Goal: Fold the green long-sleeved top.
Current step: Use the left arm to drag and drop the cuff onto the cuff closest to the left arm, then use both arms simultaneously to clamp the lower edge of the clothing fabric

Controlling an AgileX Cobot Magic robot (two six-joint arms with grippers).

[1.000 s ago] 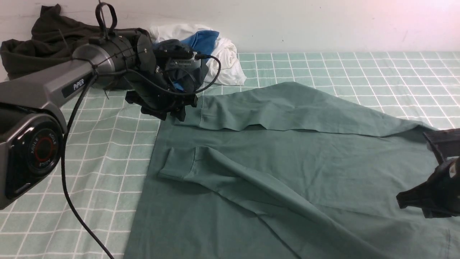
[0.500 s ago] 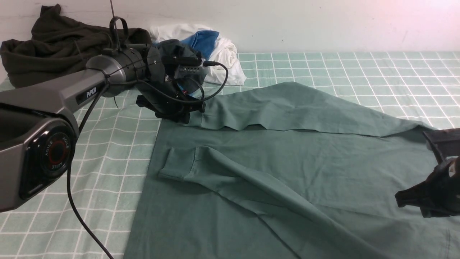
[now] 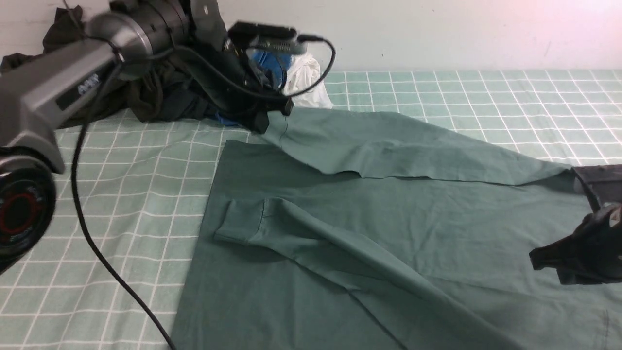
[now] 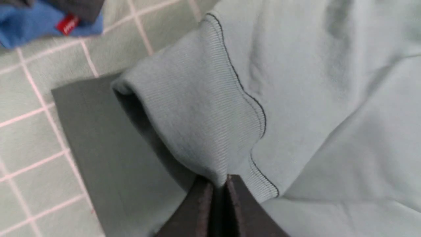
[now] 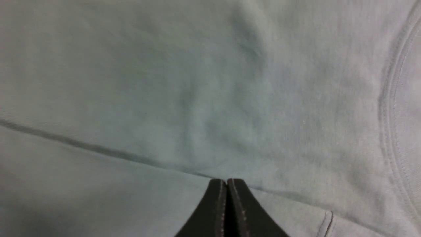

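Lifted since the earlier frame, the left gripper [image 4: 218,191] has raised the far sleeve's ribbed cuff [image 4: 197,108], pinched between its tips, probably to realign that sleeve. Nearer, right of it, the right gripper [image 5: 227,184] waits, tips together, apparently just above the green long-sleeved top [image 3: 466,228], whose body spreads between both. Beyond the left gripper, dark garments [image 3: 102,92] sit heaped, perhaps set aside.

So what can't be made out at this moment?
- Near part of the green long-sleeved top: cut off by the front view's bottom edge.
- Right gripper's arm: mostly beyond the front view's right edge.
- Lettering on the red tag: too small and blurred in the left wrist view.
- White cloth: partly behind the left arm, front view.
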